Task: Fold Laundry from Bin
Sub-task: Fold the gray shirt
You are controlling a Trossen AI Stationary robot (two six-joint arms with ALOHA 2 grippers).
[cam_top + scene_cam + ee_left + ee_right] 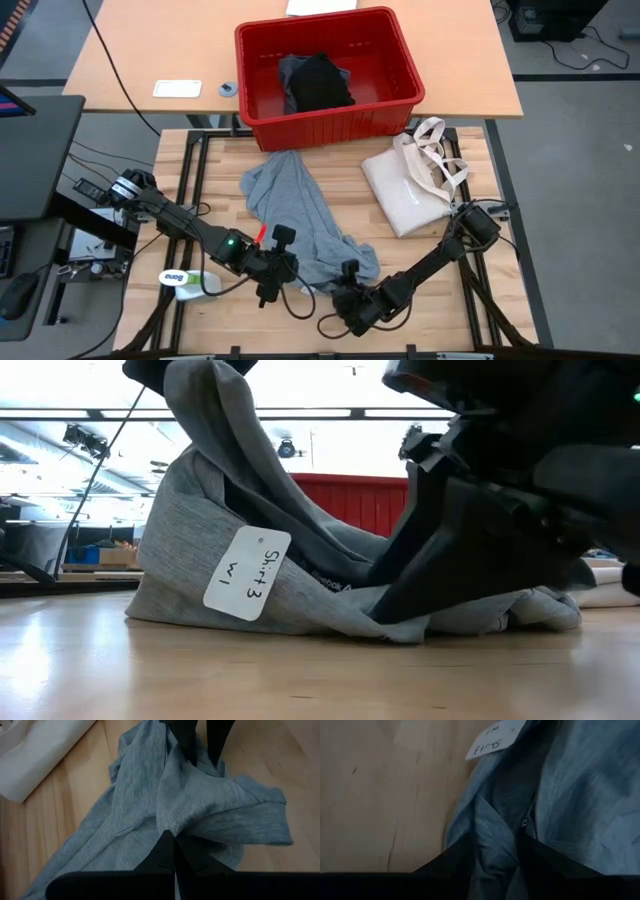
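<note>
Two grippers: you have the right one low and the left one raised at the near edge of the wooden table (200, 165), each at the bottom hem of the same shirt.
Grey T-shirt (300, 215): you see light heathered grey knit, crumpled in a long strip that runs from just below the bin down toward the near edge; it is bunched and wrinkled, not flat.
Lifted part: in the low view one fold of the T-shirt (215, 460) rises steeply up out of the picture, while the rest slumps on the tabletop.
Left gripper (283, 262): your fingers are clamped tight on a pinch of the grey cloth at the shirt's near left edge; in the left wrist view the fabric gathers into the dark finger (167, 852).
Right gripper (349, 284): it sits at the shirt's near right corner with grey cloth lying between its two fingers; you cannot tell whether it is gripping or merely straddling the fabric.
Paper tag (247, 573): white, attached to the shirt, handwritten "Shirt 3" with "W1" beneath.
Chest mark: small white lettering on the grey cloth, too small for you to read.
Red bin (395, 105): beyond the table on a desk, holding a black garment (320, 82) over a bit of grey-blue cloth.
Tote bag (405, 185): cream, lying right of the shirt, apart from it.
Bottle: white with a green band reading "Bona", left of the left gripper.
</note>
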